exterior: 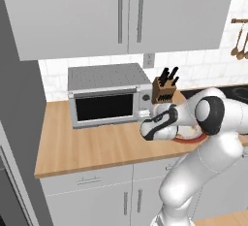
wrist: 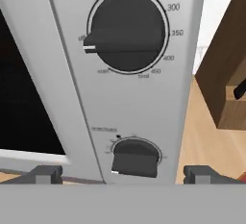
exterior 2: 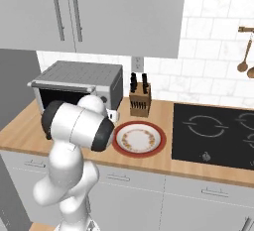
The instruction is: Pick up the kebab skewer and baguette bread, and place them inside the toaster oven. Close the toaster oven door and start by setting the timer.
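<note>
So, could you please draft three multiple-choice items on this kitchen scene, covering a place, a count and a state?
1. Where does the knife block stand?
A. Right of the toaster oven
B. On the cooktop
C. On top of the oven

2. How many round knobs are on the oven's panel?
A. One
B. Two
C. Four

3. How is the gripper?
A. Shut on the lower knob
B. Holding the red-rimmed plate
C. Open, fingers either side of the lower knob

Answers: 1 A, the block sits beside the oven's right wall. 2 B, the hand view shows an upper knob and a lower one. 3 C, the fingertips stand wide apart.
</note>
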Motion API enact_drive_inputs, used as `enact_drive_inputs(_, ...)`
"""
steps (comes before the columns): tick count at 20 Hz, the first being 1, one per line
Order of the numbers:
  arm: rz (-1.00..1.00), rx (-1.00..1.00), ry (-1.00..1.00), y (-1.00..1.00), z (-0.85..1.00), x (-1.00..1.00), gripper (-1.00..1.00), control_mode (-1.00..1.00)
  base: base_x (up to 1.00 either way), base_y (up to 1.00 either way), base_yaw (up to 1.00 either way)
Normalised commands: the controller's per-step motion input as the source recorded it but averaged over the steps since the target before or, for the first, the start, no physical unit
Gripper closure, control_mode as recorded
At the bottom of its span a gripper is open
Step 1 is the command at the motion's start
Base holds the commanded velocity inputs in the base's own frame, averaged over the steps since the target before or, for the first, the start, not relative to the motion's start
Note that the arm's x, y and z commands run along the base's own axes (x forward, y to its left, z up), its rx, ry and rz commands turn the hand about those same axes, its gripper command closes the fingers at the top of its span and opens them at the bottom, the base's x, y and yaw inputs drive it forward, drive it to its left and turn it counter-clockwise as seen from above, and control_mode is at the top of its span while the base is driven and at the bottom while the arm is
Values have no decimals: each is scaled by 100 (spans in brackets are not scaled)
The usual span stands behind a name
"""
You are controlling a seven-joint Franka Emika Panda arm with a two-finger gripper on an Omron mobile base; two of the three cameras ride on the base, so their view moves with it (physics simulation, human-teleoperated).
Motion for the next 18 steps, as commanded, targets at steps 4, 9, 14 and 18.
enact_drive_inputs(4, 0, 0, -15, 0, -22, 11, -100, -100, 0, 0, 0)
enact_drive_inputs(9, 0, 0, -12, 0, -1, 1, -100, -100, 0, 0, 0)
enact_drive_inputs(14, -3, 0, -4, 14, 0, 0, -100, -100, 0, 0, 0)
enact_drive_inputs(18, -1, 0, 0, 11, 0, 0, -100, -100, 0, 0, 0)
